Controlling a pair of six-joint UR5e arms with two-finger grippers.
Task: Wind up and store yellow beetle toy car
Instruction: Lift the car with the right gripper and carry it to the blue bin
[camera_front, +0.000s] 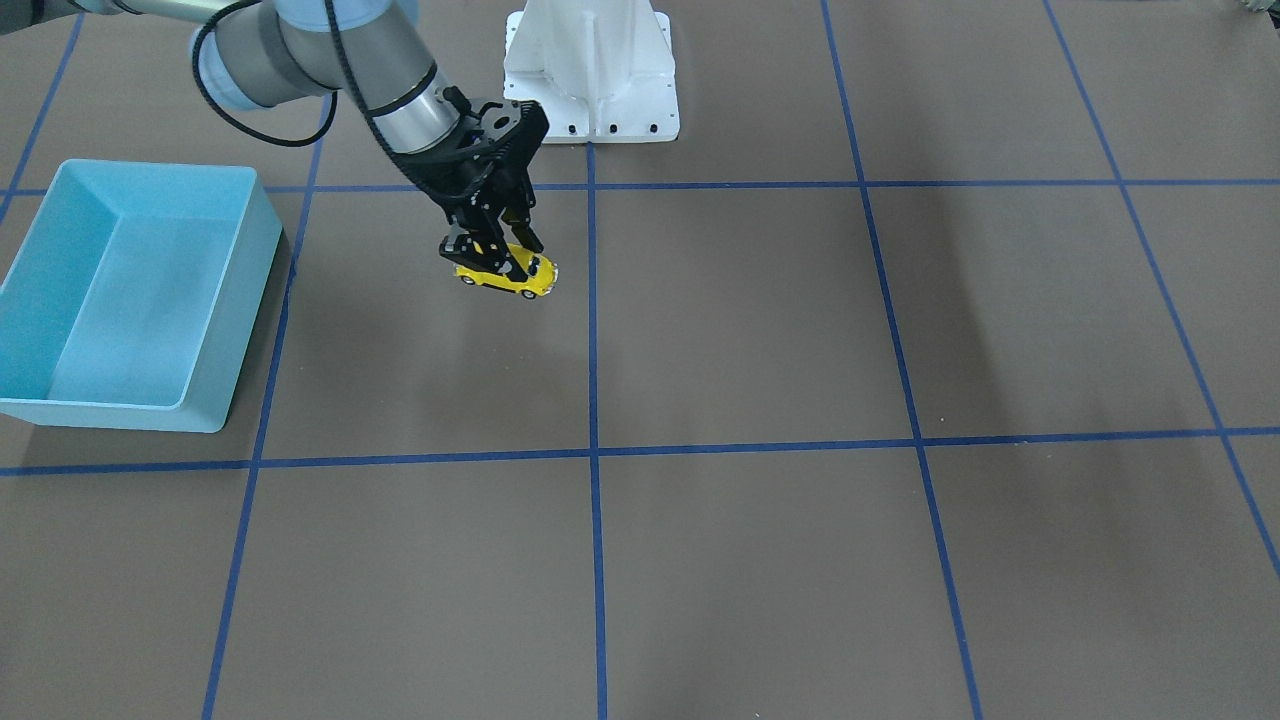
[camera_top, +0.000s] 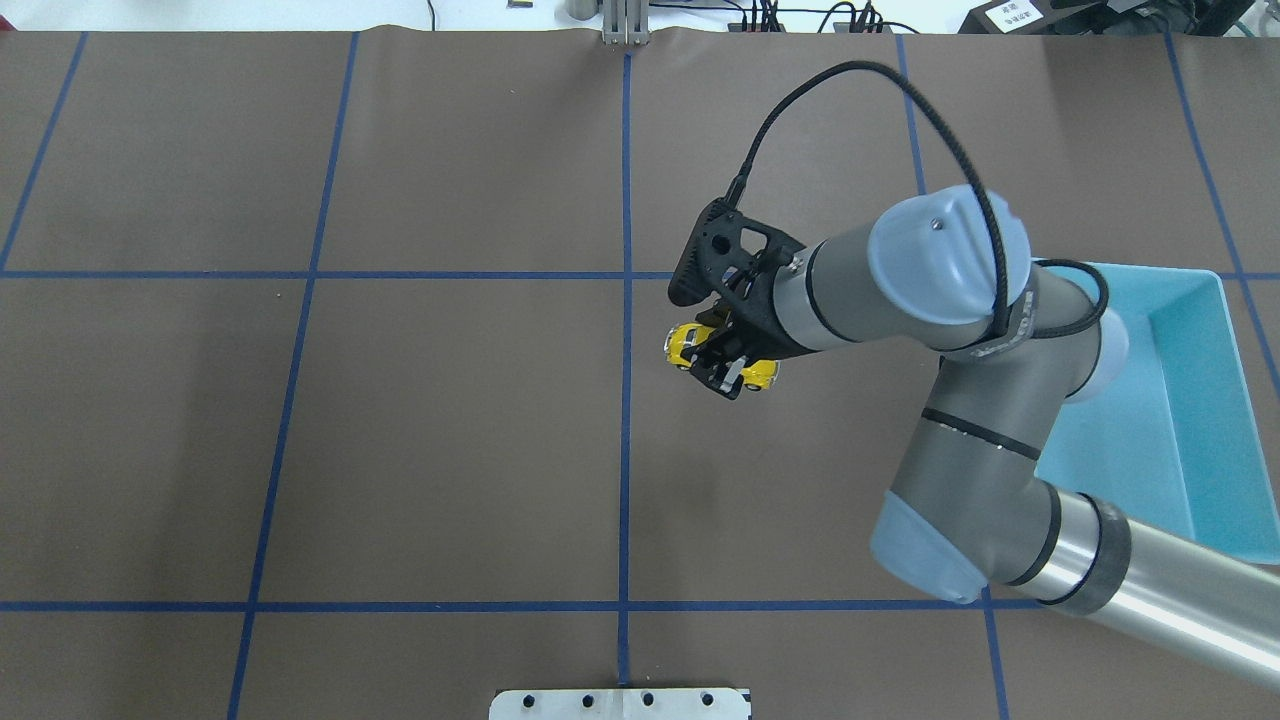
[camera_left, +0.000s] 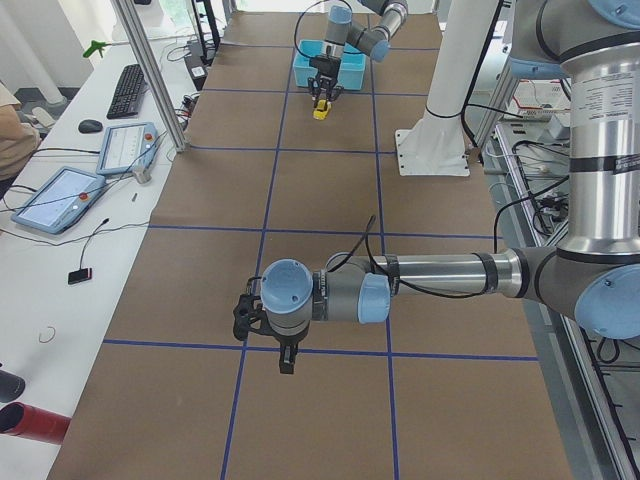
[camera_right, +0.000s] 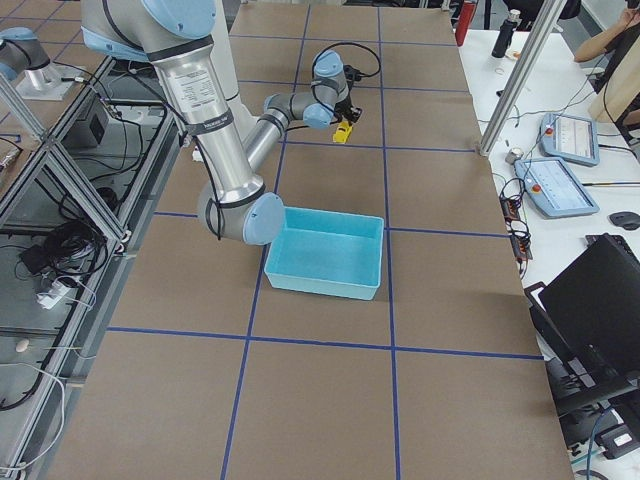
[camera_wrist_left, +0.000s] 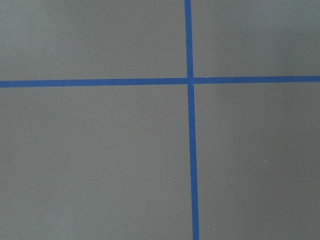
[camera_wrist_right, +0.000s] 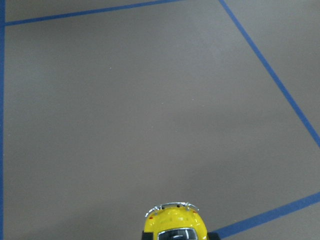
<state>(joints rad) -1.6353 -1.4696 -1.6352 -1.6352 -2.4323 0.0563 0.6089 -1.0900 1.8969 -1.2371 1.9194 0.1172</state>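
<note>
My right gripper (camera_front: 497, 262) is shut on the yellow beetle toy car (camera_front: 518, 278), with a finger on each side of its body. It holds the car well above the brown table near the centre grid line. The wheels do not touch the table. From overhead the car (camera_top: 684, 343) sticks out on both sides of the right gripper (camera_top: 728, 362). The right wrist view shows the car's rounded end (camera_wrist_right: 175, 223) at the bottom edge. My left gripper (camera_left: 278, 342) hangs over the table far from the car. It shows only in the exterior left view, so I cannot tell its state.
An empty light blue bin (camera_front: 255, 235) stands on the robot's right side, about one grid square from the car, and the bin (camera_top: 1195, 420) lies partly under the right arm's elbow. The white robot base (camera_front: 592, 70) is at the table's edge. Blue tape lines cross the mat.
</note>
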